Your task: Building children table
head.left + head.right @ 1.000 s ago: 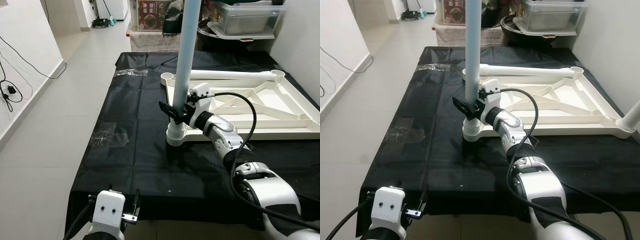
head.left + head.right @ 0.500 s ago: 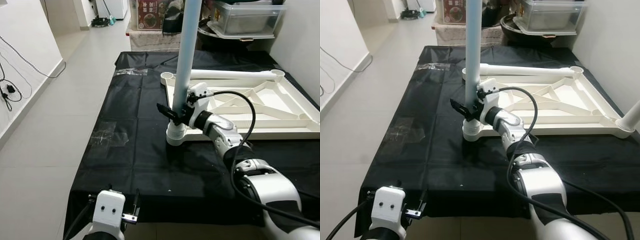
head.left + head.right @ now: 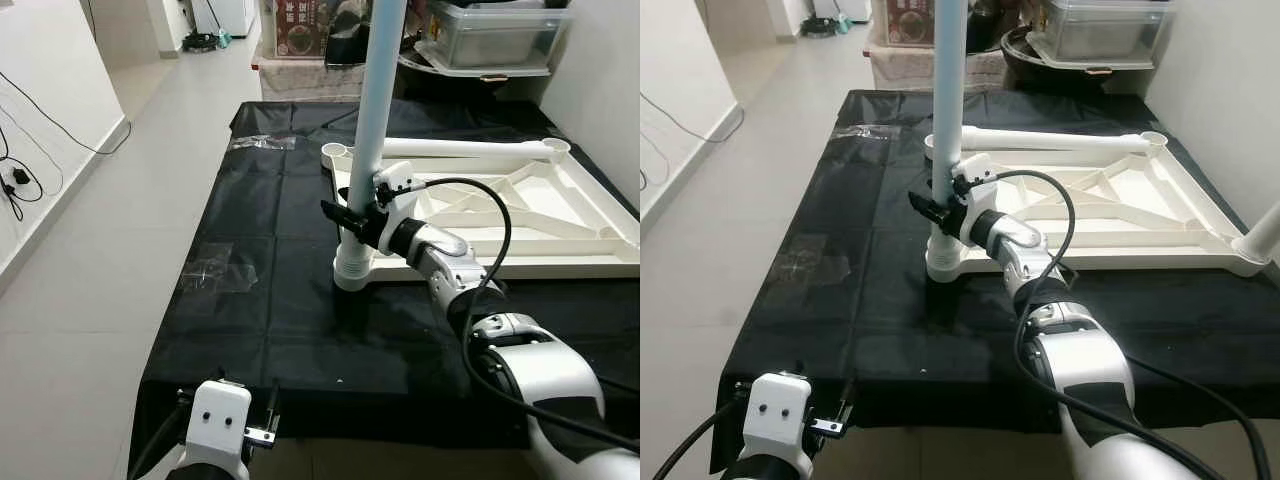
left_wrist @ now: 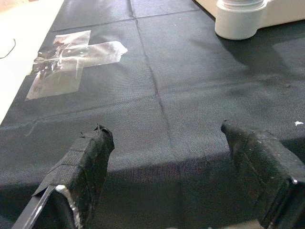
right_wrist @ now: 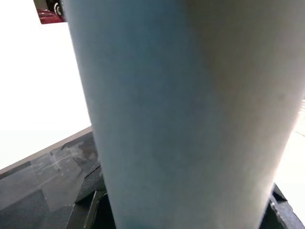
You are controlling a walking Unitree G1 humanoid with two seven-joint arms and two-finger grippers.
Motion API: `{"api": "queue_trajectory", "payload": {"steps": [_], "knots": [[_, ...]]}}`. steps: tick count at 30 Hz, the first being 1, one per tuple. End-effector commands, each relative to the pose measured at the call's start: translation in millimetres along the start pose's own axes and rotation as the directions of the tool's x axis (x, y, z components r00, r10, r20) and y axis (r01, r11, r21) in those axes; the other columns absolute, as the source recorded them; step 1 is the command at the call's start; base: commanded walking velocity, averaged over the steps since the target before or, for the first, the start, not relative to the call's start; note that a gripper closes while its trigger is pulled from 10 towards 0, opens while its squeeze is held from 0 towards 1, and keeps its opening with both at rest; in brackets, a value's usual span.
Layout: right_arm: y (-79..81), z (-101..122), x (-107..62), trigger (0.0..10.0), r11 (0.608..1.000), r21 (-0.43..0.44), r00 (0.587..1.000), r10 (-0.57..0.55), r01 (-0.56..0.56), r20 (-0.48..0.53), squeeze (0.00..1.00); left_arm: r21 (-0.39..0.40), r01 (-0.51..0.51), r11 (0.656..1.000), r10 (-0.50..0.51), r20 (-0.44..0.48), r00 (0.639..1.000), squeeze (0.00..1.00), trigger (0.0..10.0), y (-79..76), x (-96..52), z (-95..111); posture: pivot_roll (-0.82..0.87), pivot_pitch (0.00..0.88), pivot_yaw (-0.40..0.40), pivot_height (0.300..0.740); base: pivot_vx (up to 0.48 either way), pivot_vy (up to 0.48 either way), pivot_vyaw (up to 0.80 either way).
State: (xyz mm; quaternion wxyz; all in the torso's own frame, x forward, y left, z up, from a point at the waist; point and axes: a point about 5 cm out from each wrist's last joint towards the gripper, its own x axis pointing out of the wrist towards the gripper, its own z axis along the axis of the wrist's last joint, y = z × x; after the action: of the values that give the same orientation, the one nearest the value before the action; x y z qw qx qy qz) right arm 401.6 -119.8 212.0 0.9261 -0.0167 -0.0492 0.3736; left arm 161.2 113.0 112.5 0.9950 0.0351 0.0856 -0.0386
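The right arm (image 3: 470, 290) is a chain of rounded silver and black segments with a thick black cable looping beside it from behind the right gripper (image 3: 352, 221), while behind the left gripper's (image 4: 178, 179) tape-wrapped black fingers (image 4: 88, 162) sits a white two-holed housing (image 3: 218, 418).

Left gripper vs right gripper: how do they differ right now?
1. The right gripper is shut on the upright light blue table leg just above its corner socket; the left gripper holds nothing.
2. The right gripper's fingers clamp the leg; the left gripper's fingers stand apart, open.
3. The right gripper works out over the upturned white tabletop; the left gripper sits low at the near edge of the black cloth.

Shared: two black fingers each.
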Motion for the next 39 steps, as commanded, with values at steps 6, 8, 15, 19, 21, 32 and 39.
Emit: {"api": "queue_trajectory", "payload": {"steps": [6, 8, 15, 19, 21, 32, 39], "knots": [[3.6, -5.4, 0.9, 0.0, 1.0, 0.02, 1.0, 0.01, -0.01, -0.005, 0.0, 0.005, 0.004, 1.0, -0.004, -0.001, 1.0, 0.0, 10.0, -1.5, -2.7, 1.1, 0.1, 0.121, -0.033, 0.74, 0.0, 0.0, 0.0], [4.3, -7.9, 0.4, 0.0, 1.0, 0.018, 1.0, 0.003, -0.002, -0.007, 0.0, 0.005, 0.004, 1.0, -0.004, 0.0, 1.0, 0.0, 10.0, -1.6, -2.9, 1.1, 0.1, 0.121, -0.033, 0.74, 0.0, 0.0, 0.0], [-4.3, -27.3, -8.9, 0.0, 0.947, -0.064, 0.948, -0.318, 0.315, -0.036, 0.0, -0.008, -0.018, 1.0, 0.018, 0.005, 1.0, 0.0, 10.0, 4.3, 0.2, 1.8, 0.09, 0.108, -0.028, 0.74, 0.0, 0.0, 0.0], [-7.4, -32.6, -13.0, 0.0, 0.897, -0.089, 0.899, -0.437, 0.432, -0.041, 0.0, -0.004, -0.013, 1.0, 0.013, 0.005, 1.0, 0.0, 10.0, 3.8, 0.8, 1.4, 0.09, 0.104, -0.024, 0.74, 0.0, 0.0, 0.0], [-6.3, -39.9, -16.2, 0.0, 0.828, -0.073, 0.827, -0.56, 0.556, -0.054, 0.0, 0.0, -0.009, 1.0, 0.009, 0.006, 1.0, 0.0, 10.0, 3.8, 1.4, 1.2, 0.09, 0.103, -0.023, 0.74, 0.0, 0.0, 0.0], [32.9, -46.8, -6.2, 0.0, 0.395, 0.02, 0.391, -0.899, 0.918, -0.197, 0.0, 0.012, -0.009, 1.0, 0.009, 0.013, 1.0, 0.0, 10.0, 4.5, 4.8, 1.9, 0.09, 0.106, -0.02, 0.74, 0.0, 0.0, 0.0], [74.7, -40.6, 14.7, 0.0, 0.235, 0.109, 0.255, -0.933, 0.966, -0.255, 0.0, 0.019, -0.004, 1.0, 0.004, 0.016, 1.0, 0.0, 10.0, 4.3, 5.6, 2.3, 0.09, 0.106, -0.021, 0.74, 0.0, 0.0, 0.0]]}}
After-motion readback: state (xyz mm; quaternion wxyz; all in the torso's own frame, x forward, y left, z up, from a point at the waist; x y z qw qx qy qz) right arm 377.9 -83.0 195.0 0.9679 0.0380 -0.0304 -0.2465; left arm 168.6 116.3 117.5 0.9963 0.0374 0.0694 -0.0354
